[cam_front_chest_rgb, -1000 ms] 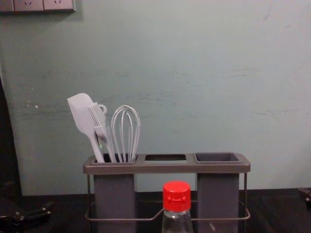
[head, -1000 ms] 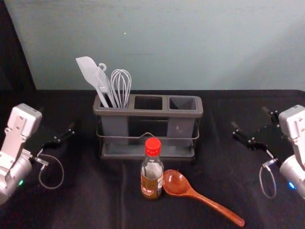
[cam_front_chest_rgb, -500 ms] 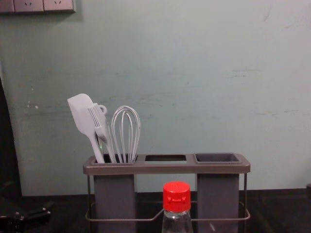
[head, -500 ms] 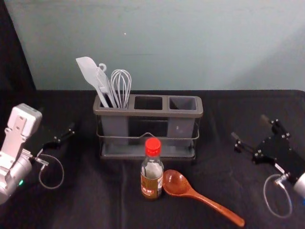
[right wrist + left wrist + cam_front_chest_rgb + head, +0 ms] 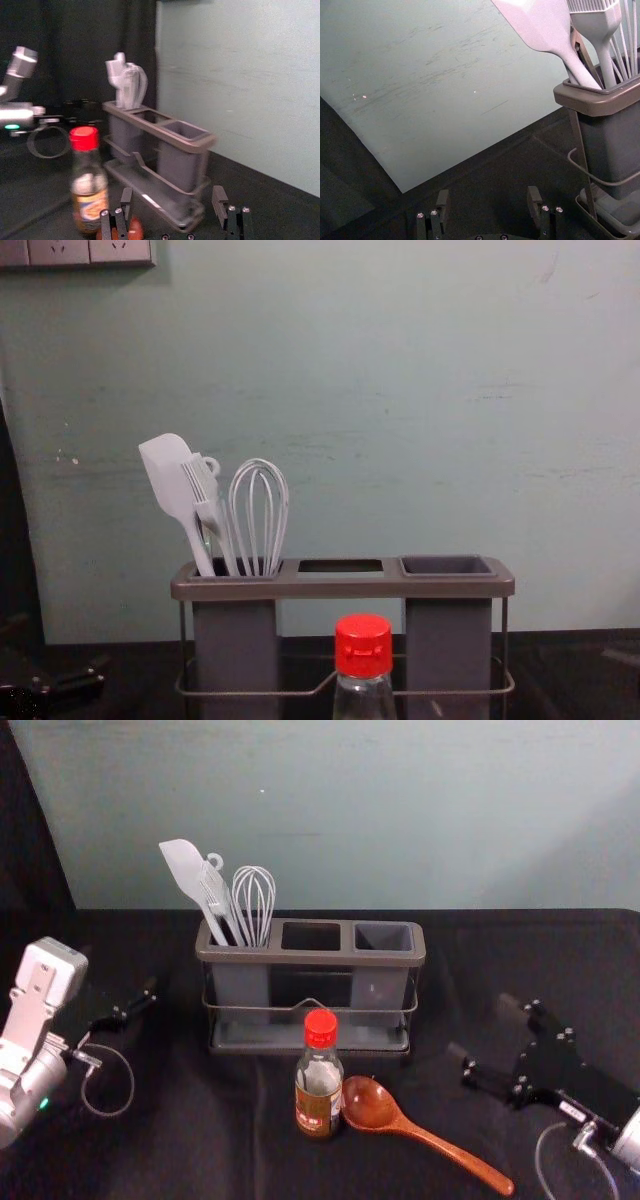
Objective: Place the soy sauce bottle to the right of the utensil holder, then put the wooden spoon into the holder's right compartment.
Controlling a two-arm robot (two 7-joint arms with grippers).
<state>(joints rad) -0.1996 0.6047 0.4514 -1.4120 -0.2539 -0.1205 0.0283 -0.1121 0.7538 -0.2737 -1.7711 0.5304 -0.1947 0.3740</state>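
Pointing inward from the lower right of the head view, the right gripper is released, its fingers spread apart. The soy sauce bottle stands upright at lower centre, in front of the utensil holder. Just right of the bottle lies the wooden spoon, handle slanting toward the lower right. Parked at left, the left gripper is released too.

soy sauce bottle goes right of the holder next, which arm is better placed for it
Right, I'd say. The right end effector is open, right of the holder, the side where the bottle must go, and looks nearer it. The left end effector, also open, sits left of the holder.
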